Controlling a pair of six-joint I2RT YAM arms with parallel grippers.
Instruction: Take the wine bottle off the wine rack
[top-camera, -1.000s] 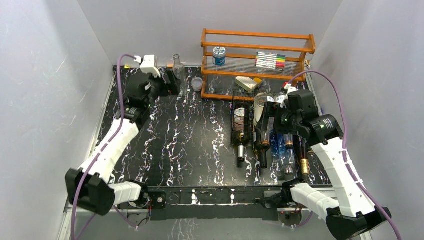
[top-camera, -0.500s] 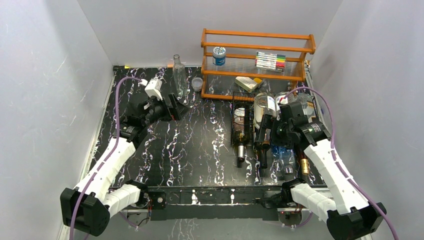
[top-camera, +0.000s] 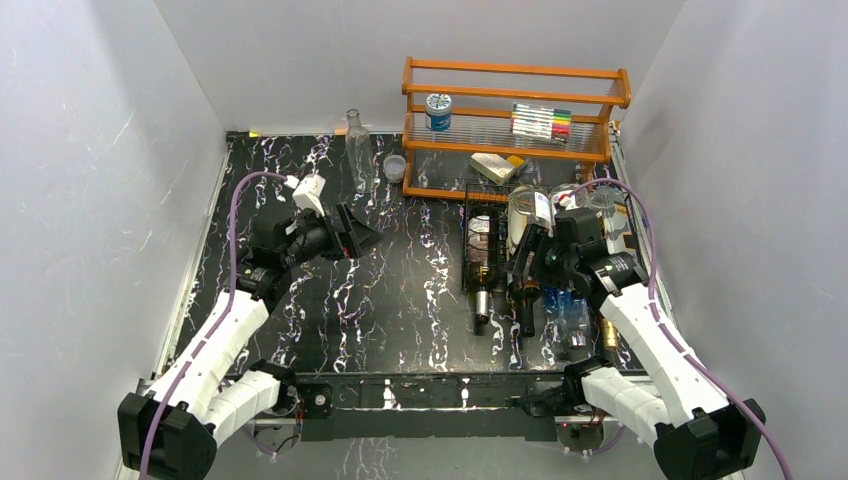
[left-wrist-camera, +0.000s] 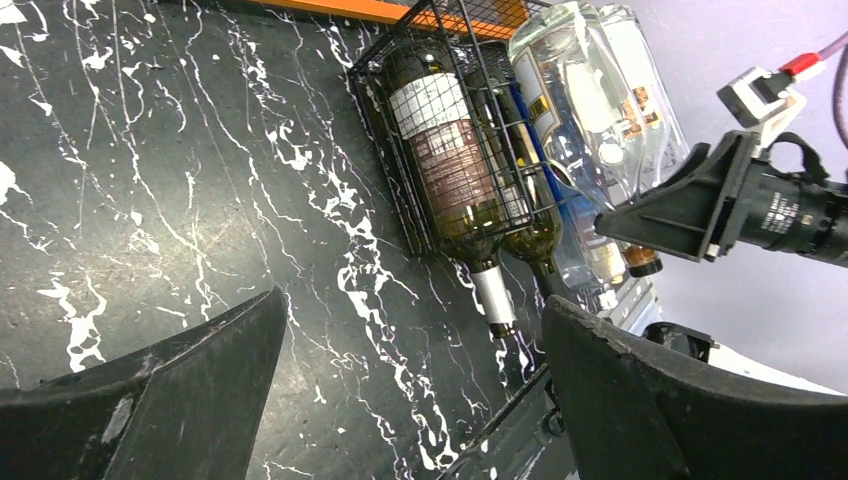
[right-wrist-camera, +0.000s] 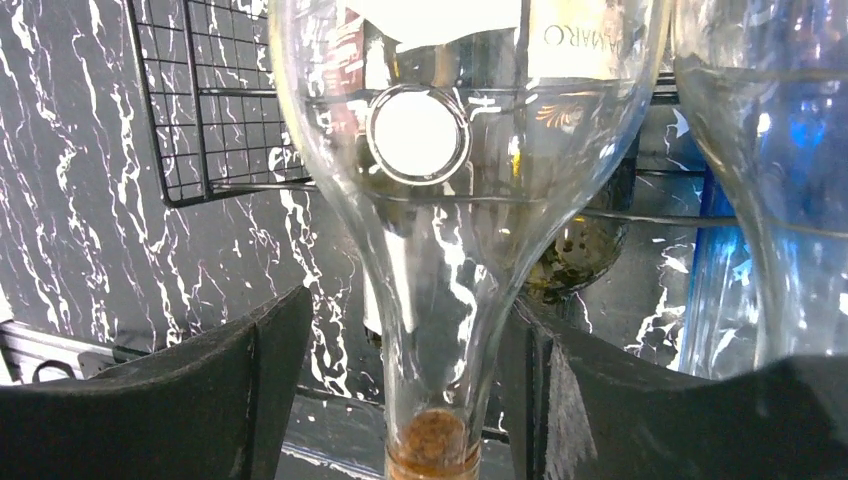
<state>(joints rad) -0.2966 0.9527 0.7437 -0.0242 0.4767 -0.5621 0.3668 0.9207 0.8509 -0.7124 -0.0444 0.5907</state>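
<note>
Where the wine rack (top-camera: 468, 238) stands on the right half of the bench (top-camera: 400, 300), in front of an orange shelf (top-camera: 515, 95), we record the following.

Wine bottle (top-camera: 522, 212): clear glass, lying on top of the rack, neck pointing toward the near edge of the bench. In the right wrist view its shoulder and neck (right-wrist-camera: 430, 260) fill the middle of the frame.

Right fingers (right-wrist-camera: 240, 400): spread apart, one on each side of the bottle's neck, with a gap showing on both sides. We see no grip on the glass.

Dark bottle (left-wrist-camera: 445, 150): labelled, lying inside the rack's (left-wrist-camera: 395, 190) left slot, neck sticking out of the wire.

Left fingers (left-wrist-camera: 150, 400): wide apart, holding nothing, above bare bench left of the rack and well apart from it.

Glass bottle (top-camera: 357, 150): upright at the back of the bench, left of the shelf.
</note>
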